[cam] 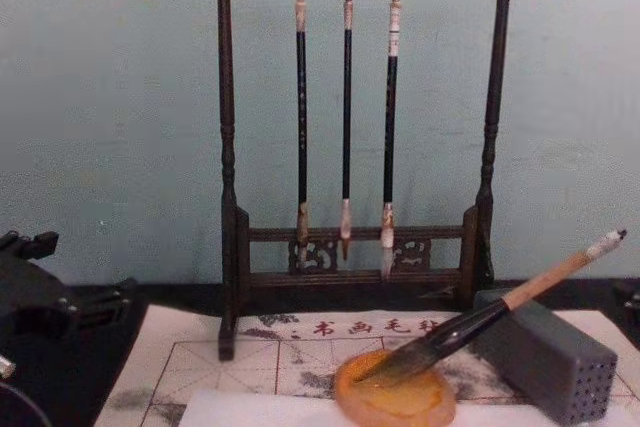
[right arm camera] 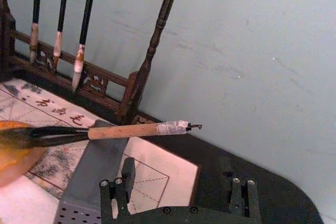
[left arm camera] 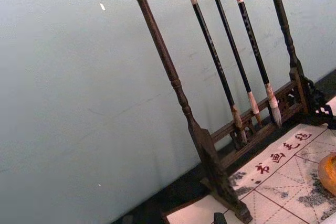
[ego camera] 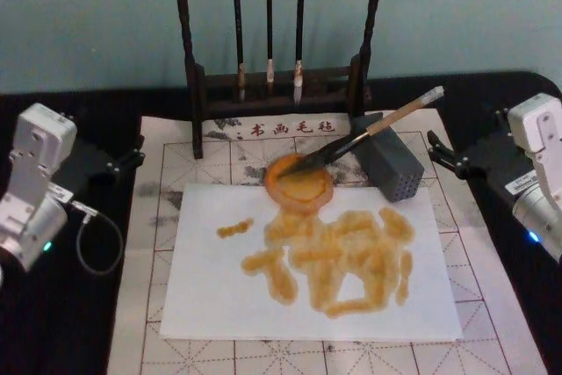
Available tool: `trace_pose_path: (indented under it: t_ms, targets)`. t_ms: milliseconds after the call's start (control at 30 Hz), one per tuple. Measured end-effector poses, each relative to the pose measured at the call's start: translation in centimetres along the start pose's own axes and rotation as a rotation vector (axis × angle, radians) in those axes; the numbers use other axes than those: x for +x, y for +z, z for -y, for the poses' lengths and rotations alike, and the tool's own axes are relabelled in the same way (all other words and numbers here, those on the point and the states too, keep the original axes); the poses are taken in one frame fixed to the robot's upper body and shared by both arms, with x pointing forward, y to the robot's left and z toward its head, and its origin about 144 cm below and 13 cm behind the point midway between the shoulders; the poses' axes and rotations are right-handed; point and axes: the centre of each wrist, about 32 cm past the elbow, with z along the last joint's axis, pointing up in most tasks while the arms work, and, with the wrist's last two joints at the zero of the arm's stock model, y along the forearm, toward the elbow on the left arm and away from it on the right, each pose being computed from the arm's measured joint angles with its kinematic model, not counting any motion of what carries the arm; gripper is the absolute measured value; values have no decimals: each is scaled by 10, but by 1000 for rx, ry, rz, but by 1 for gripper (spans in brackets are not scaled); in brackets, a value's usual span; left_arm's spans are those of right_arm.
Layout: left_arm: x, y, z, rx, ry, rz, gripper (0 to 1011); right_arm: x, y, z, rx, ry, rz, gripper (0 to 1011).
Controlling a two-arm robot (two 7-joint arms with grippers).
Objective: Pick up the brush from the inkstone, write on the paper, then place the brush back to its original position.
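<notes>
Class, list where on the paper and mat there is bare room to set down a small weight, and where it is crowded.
Free: the left part of the paper, left of the orange strokes; the mat strip beside it. Crowded: the far edge, with the inkstone, brush, grey block and rack.

It is looking like a calligraphy station; a brush rack is standing at the far edge of a gridded practice mat.
</notes>
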Motion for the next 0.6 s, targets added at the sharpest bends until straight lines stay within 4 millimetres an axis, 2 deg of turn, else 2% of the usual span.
trace_pose_path:
  t_ms: [233, 600]
  targets:
    - [0, 0, 0, 0, 0, 0, 1001, 2, 1, 1, -2, 37, -160, 1002]
    - [0, 0, 0, 0, 0, 0, 1001, 2, 4, -4, -2, 98, -532, 1002]
